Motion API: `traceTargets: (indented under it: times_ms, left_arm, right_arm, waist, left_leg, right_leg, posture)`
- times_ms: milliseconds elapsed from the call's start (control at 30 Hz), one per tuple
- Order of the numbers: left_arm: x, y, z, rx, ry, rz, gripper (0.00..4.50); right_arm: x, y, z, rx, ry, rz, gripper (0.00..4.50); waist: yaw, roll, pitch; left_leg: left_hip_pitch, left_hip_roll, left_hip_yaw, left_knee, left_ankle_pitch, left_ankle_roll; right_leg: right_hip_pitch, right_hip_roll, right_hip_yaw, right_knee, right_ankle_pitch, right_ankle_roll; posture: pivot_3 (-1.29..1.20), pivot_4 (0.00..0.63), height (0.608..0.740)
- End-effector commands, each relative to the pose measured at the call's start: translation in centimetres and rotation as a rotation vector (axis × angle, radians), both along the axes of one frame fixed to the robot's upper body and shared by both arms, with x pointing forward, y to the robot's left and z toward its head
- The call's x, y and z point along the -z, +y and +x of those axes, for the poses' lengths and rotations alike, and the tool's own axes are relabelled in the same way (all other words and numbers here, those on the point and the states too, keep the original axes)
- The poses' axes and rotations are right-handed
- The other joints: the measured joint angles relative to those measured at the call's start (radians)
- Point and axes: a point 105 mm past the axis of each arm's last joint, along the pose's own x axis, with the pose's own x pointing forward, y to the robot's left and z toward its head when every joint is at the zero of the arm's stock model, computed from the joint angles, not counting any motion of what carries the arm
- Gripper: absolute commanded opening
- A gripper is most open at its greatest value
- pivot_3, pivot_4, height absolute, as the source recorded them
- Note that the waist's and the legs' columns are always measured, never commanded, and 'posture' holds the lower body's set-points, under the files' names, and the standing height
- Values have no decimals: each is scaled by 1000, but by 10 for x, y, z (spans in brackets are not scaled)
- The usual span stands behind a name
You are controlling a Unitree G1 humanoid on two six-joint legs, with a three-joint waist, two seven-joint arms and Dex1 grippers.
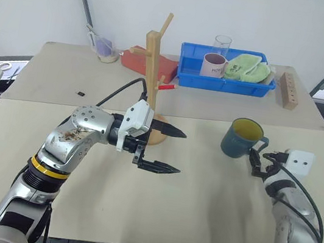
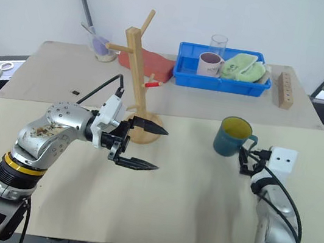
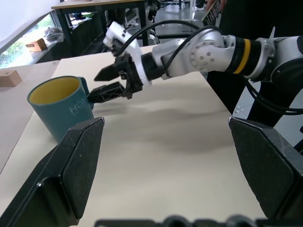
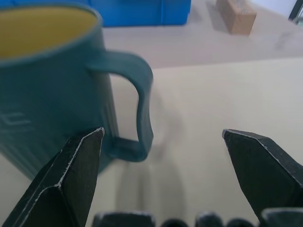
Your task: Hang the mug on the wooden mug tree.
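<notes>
The teal-blue mug (image 1: 242, 138) with a yellow inside stands upright on the near table, right of centre, its handle (image 4: 142, 94) turned toward my right gripper (image 1: 256, 162). That gripper is open and level just in front of the handle, apart from it, and holds nothing. The wooden mug tree (image 1: 154, 65) stands on its round base near the table's middle. My left gripper (image 1: 179, 153) hangs open and empty just in front of the tree's base, pointing right toward the mug. The left wrist view shows the mug (image 3: 59, 111) with the right gripper (image 3: 94, 87) beside it.
On the far table a blue tray (image 1: 217, 84) holds a pinkish mug (image 1: 213, 65), a green cloth (image 1: 247, 67) and a clear glass (image 1: 222, 43). A wooden block with holes (image 1: 288, 90) lies to its right, a red object (image 1: 149, 64) behind the tree.
</notes>
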Motion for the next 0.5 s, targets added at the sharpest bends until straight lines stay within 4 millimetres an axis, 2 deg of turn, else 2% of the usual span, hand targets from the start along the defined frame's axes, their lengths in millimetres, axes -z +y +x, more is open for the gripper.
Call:
traceTargets:
  times_ms: [33, 100, 133, 500]
  left_arm:
    - [-10, -1, 0, 4, -49, -12, 4500]
    - [-10, -1, 0, -2, -50, -14, 4500]
    - [-11, -1, 0, -3, -50, -14, 4500]
    - [-11, -1, 3, -23, -54, -15, 4500]
  right_arm:
    - [-8, 1, 6, -15, -34, 1, 4459]
    - [-4, 2, 7, -31, -20, 10, 4459]
    - [-2, 2, 8, -34, -18, 11, 3913]
    - [3, 0, 19, -45, -45, 44, 219]
  waist:
    - [0, 0, 0]
    - [0, 0, 0]
    - [0, 0, 0]
    - [-1, 0, 0]
  left_leg:
    - [0, 0, 0, 0, 0, 0]
    - [-1, 0, -1, 0, 0, 0]
    - [-1, 0, -1, 0, 0, 0]
    - [0, 0, -1, 0, 0, 0]
  right_leg:
    - [0, 0, 0, 0, 0, 0]
    - [0, 1, 1, 1, 0, 0]
    - [0, 1, 1, 1, 0, 0]
    - [0, 2, 2, 2, 0, 0]
  posture:
    - [0, 150, 734]
    - [0, 150, 734]
    - [0, 150, 734]
    - [0, 150, 734]
